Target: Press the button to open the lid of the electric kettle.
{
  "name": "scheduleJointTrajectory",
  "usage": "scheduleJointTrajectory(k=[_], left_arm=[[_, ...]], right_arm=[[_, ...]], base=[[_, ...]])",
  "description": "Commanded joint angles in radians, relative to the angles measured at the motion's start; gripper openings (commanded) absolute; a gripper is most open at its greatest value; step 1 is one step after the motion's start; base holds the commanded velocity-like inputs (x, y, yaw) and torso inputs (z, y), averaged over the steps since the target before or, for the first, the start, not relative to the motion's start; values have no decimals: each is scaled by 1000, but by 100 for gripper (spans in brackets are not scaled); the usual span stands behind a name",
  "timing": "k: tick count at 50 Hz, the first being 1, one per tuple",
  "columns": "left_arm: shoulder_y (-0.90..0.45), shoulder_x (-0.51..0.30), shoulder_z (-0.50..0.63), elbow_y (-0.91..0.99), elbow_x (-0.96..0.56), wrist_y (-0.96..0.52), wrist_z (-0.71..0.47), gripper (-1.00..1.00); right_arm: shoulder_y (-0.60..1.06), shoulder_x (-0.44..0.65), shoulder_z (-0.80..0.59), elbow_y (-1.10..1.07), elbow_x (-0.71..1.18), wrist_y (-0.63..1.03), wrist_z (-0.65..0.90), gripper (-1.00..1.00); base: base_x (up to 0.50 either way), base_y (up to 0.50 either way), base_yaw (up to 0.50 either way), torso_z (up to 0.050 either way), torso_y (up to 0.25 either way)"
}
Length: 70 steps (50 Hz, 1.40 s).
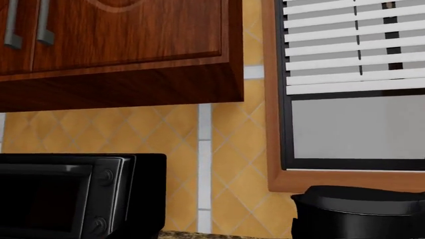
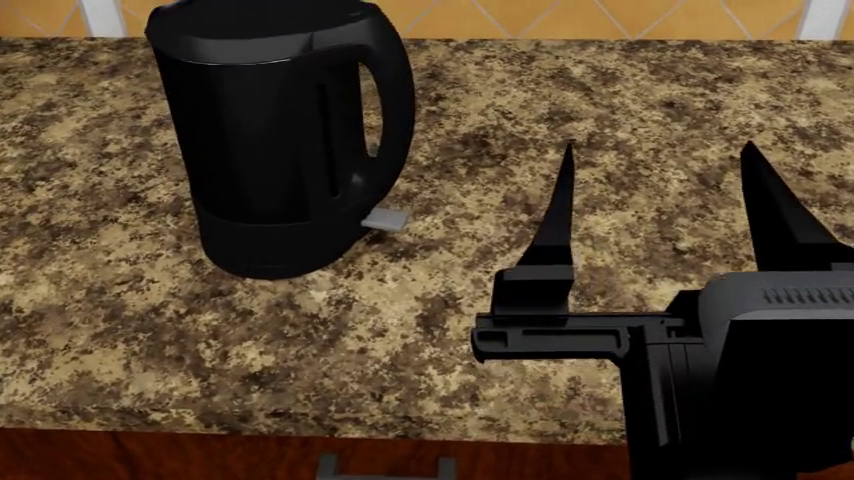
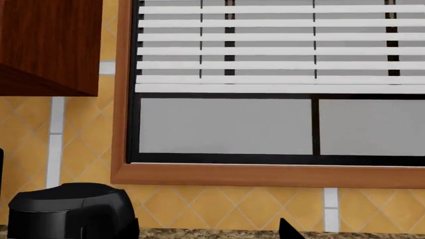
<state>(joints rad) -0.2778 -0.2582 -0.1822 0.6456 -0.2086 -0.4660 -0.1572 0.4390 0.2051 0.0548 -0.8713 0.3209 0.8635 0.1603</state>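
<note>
Right gripper (image 2: 661,170): over the near right part of the counter (image 2: 561,100), fingers pointing away toward the wall, set well apart from each other.

Kettle (image 2: 267,140): left of the gripper and farther back, upright on the counter, apart from the fingers; handle (image 2: 387,100) on the side facing the gripper.

Lid (image 2: 254,30): on top of the kettle.

Tab (image 2: 387,218): part of the kettle, sticking out from its foot, below the handle, between kettle and gripper.

Window (image 3: 272,89): on the wall beyond the gripper (right wrist view), blinds (image 3: 279,45) over its upper part.

Cabinet (image 1: 113,45): left of the window, above the microwave (image 1: 73,194), which stands left of the kettle.
</note>
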Motion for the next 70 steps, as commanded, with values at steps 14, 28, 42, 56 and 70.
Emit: scheduleJointTrajectory(k=[14,28,42,56,70], left_arm=[[-6,-12,-46,21,-54,-30,-11,100],[-2,-19,-50,20,-60,-28,-15,100],[0,-23,-91,29,-87,-33,-29,100],[6,-30,-115,44,-107,-34,-34,100],[9,-40,-184,66,-203,-78,-24,100]], right_arm=[[8,2,12,-11,53,22,2,100],[22,-4,25,-6,79,65,28,100],[114,3,21,2,125,229,70,100],[851,149,48,452,1177,699,828,100],[1500,166,-624,1188,1431,701,540,100]], base=[[500,0,0,0,0],[256,0,0,0,1],[237,0,0,0,0],[0,0,0,0,0],[0,0,0,0,0]])
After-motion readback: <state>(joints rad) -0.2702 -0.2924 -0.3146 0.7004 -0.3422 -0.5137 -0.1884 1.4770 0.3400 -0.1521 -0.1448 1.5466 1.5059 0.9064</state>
